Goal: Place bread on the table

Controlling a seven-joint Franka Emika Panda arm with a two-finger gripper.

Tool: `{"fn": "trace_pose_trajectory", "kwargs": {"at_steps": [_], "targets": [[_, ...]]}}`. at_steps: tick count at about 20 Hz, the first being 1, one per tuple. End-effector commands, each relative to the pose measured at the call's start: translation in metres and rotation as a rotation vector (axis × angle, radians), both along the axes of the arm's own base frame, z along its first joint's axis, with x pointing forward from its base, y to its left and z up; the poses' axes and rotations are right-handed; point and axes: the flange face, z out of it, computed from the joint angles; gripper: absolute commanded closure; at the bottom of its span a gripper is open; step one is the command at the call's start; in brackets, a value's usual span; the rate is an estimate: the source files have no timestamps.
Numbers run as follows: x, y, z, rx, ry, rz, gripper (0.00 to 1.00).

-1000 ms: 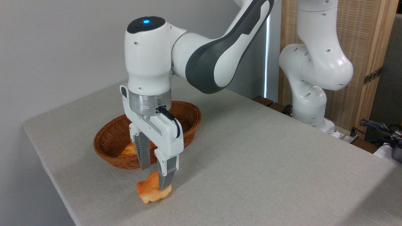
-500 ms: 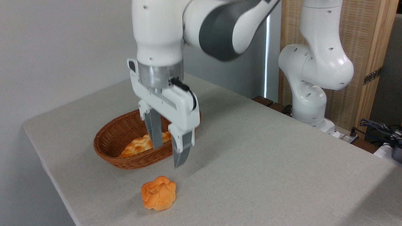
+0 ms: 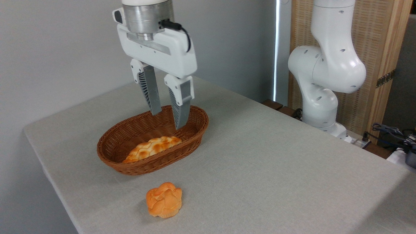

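Fingers (image 3: 152, 94) are spread apart with nothing between them, gripper (image 3: 167, 120) hanging over the basket (image 3: 107, 152). Not much can go wrong; maybe the bun (image 3: 164, 203) gets nudged if the arm dips again, since it sits near the table (image 3: 276, 169) edge. The bun is on the cloth at 6 o'clock, well below the fingers.

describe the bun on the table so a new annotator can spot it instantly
Find the brown wicker basket near the left end of the grey table. In front of it, lying directly on the cloth near the front edge, is the bread. It is small, round, orange and lumpy-topped, unlike the longer flat loaf inside the basket.
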Motion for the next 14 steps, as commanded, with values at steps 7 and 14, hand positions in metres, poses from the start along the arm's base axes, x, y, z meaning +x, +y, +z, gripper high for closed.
{"fn": "trace_pose_trajectory", "kwargs": {"at_steps": [7,14], "targets": [[0.009,-0.012,-0.01,0.055,0.028,-0.03,0.0],[0.009,-0.004,0.0,0.054,0.01,-0.015,0.0]]}}
